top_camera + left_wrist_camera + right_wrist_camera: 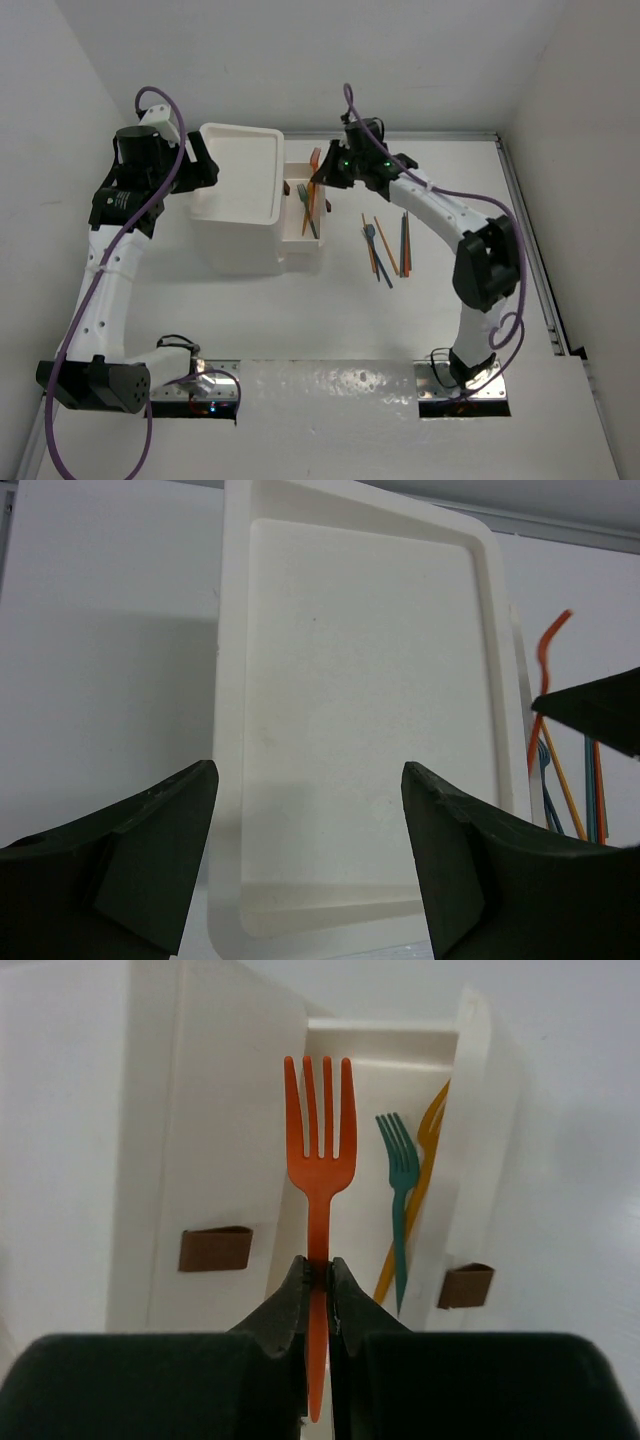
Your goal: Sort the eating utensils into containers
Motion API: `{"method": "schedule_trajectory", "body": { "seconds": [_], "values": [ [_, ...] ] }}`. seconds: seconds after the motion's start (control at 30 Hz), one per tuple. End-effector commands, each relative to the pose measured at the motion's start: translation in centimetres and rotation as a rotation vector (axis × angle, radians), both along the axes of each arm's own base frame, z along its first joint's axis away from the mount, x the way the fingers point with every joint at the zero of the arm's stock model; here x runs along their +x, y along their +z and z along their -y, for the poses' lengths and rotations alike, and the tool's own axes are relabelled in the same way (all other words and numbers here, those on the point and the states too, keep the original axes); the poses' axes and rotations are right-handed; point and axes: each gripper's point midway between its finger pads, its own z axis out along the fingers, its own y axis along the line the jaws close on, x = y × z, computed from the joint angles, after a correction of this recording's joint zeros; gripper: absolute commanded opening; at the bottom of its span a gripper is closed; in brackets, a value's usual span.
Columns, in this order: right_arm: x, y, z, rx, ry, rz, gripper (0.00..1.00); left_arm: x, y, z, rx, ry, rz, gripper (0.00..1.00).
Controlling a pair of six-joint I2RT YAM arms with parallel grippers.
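Observation:
My right gripper [318,1266] is shut on the handle of an orange fork [318,1150], tines pointing away. It hangs over the pulled-out drawer [300,242] of the white container unit [240,250]. In that drawer [470,1110] lie a teal fork [401,1175] and a yellow-orange piece [432,1125]. From above, the right gripper [322,178] holds the orange fork [314,182] at the drawer's far end. Several more utensils [385,245] lie on the table to the right. My left gripper [310,810] stands open over the unit's tray-like top [360,680], holding nothing.
Two dark-brown tabs [215,1248] [466,1285] show on the drawer's side walls. White walls close in the table on the left, back and right. A metal rail [535,260] runs along the right edge. The loose utensils [570,790] show past the tray's right rim.

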Motion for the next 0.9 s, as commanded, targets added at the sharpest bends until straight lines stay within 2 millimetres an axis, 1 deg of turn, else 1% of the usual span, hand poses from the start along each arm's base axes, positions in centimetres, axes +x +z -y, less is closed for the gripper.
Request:
{"method": "schedule_trajectory", "body": {
  "seconds": [0.0, 0.07, 0.1, 0.13, 0.17, 0.2, 0.23, 0.27, 0.3, 0.33, 0.37, 0.4, 0.43, 0.47, 0.5, 0.57, 0.6, 0.63, 0.67, 0.73, 0.8, 0.87],
  "values": [
    [0.5, 2.3, -3.8, 0.126, 0.039, 0.019, 0.14, -0.2, 1.2, 0.4, -0.002, -0.01, 0.039, 0.72],
    [0.6, 1.7, -3.6, 0.096, 0.034, 0.017, 0.27, -0.3, 1.1, 0.5, -0.003, -0.011, 0.036, 0.72],
    [0.5, 1.7, -3.1, 0.06, 0.04, 0.034, 0.39, -0.4, 1.3, 0.4, -0.001, -0.009, 0.04, 0.72],
    [0.8, 1.7, -2.2, 0.016, 0.015, 0.056, 0.42, -0.5, 1.4, 0.4, 0.0, -0.009, 0.041, 0.72],
    [0.5, 1.5, -1.4, -0.027, 0.006, 0.058, 0.43, -0.5, 1.4, 0.3, 0.003, -0.007, 0.041, 0.72],
    [0.1, 2.4, -0.4, -0.072, 0.014, 0.102, 0.45, -0.6, 1.5, 0.2, 0.007, -0.001, 0.044, 0.72],
    [0.0, 2.6, 0.7, -0.11, 0.002, 0.12, 0.45, -0.7, 1.4, 0.1, 0.009, 0.002, 0.04, 0.72],
    [-0.1, 2.3, 2.5, -0.191, -0.023, 0.143, 0.45, -0.7, 1.4, 0.1, 0.009, 0.003, 0.041, 0.72],
    [-0.9, 2.4, 4.3, -0.229, -0.048, 0.155, 0.42, -0.8, 1.4, 0.1, 0.009, 0.002, 0.041, 0.72],
    [-1.1, 2.3, 5.7, -0.267, -0.072, 0.166, 0.35, -0.8, 1.3, 0.1, 0.01, 0.001, 0.038, 0.72],
    [-1.1, 1.6, 7.6, -0.336, -0.111, 0.18, 0.3, -0.9, 1.4, 0.1, 0.01, 0.001, 0.04, 0.72],
    [-1.9, 0.2, 9.7, -0.381, -0.137, 0.156, 0.26, -0.9, 1.3, 0.1, 0.01, 0.0, 0.04, 0.72],
    [-2.3, -0.7, 11.1, -0.416, -0.154, 0.136, 0.19, -1.0, 1.3, 0.1, 0.01, 0.0, 0.038, 0.72],
    [-3.0, -2.7, 12.5, -0.455, -0.158, 0.093, 0.17, -1.0, 1.3, 0.2, 0.008, -0.004, 0.04, 0.72],
    [-3.1, -3.4, 13.9, -0.463, -0.178, 0.066, 0.14, -1.0, 1.3, 0.2, 0.008, -0.003, 0.038, 0.72],
    [-3.7, -5.3, 15.4, -0.477, -0.189, 0.015, 0.1, -1.1, 1.3, 0.2, 0.007, -0.006, 0.038, 0.72],
    [-4.2, -6.8, 16.1, -0.482, -0.186, -0.021, 0.1, -1.1, 1.3, 0.2, 0.007, -0.006, 0.04, 0.72],
    [-4.4, -7.5, 16.4, -0.491, -0.179, -0.041, 0.11, -1.1, 1.3, 0.2, 0.007, -0.006, 0.038, 0.72],
    [-4.7, -8.2, 16.6, -0.507, -0.171, -0.055, 0.13, -1.1, 1.3, 0.3, 0.005, -0.006, 0.036, 0.72],
    [-5.1, -10.0, 16.7, -0.53, -0.15, -0.093, 0.16, -1.1, 1.2, 0.3, 0.004, -0.008, 0.035, 0.72],
    [-5.4, -11.3, 16.7, -0.544, -0.123, -0.114, 0.19, -1.2, 1.2, 0.4, 0.001, -0.011, 0.033, 0.72],
    [-5.7, -12.8, 16.5, -0.548, -0.088, -0.139, 0.19, -1.2, 1.2, 0.4, 0.001, -0.011, 0.035, 0.72]
  ]
}}
